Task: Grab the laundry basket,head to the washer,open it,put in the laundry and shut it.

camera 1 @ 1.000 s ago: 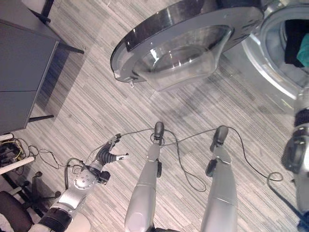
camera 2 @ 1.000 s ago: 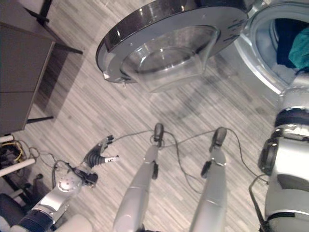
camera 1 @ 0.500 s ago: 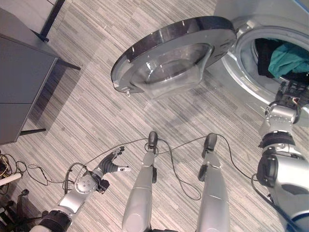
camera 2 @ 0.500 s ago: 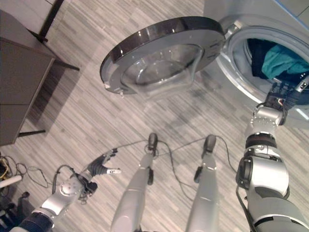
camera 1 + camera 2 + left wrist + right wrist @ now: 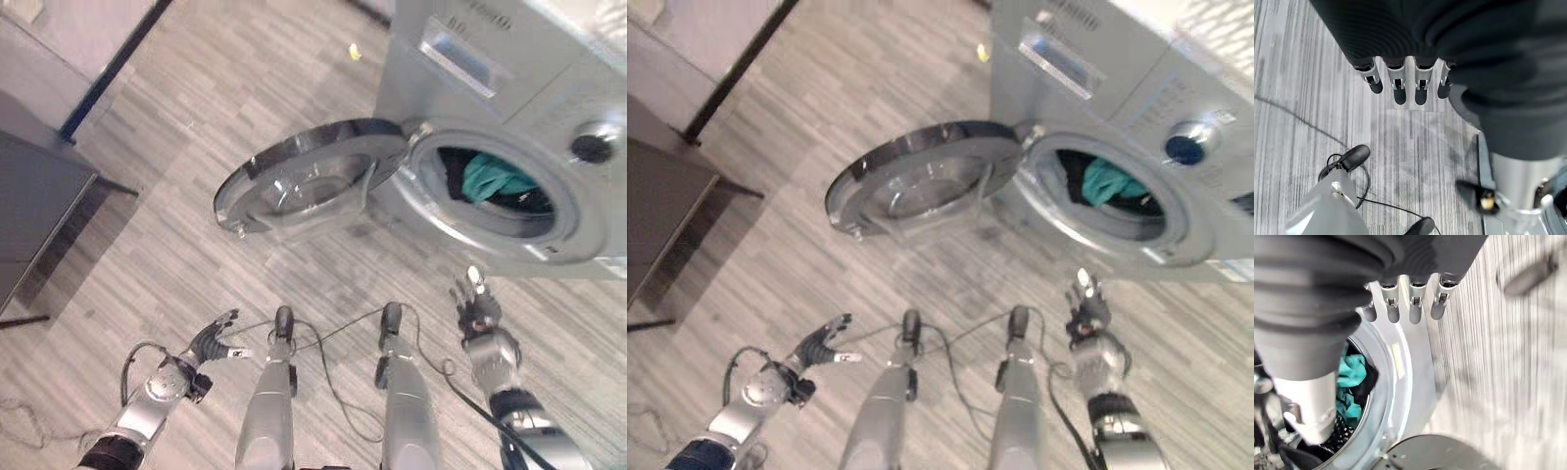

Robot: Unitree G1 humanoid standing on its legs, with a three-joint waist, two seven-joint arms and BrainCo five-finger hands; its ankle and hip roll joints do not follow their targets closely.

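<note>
The silver-grey front-loading washer (image 5: 509,108) stands with its round, dark-rimmed glass door (image 5: 304,176) swung fully open to the left. Inside the drum lies the laundry, a teal cloth (image 5: 493,179) among dark clothes. The right hand (image 5: 477,311) is in front of the drum opening, below it, fingers straight and holding nothing. The left hand (image 5: 211,341) hangs low over the striped grey floor (image 5: 196,117), fingers spread and empty.

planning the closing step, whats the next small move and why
Probably reach the left hand toward the open washer door to swing it shut: teal and dark laundry already sits in the drum, and both hands, the right hand included, are open and holding nothing.
</note>
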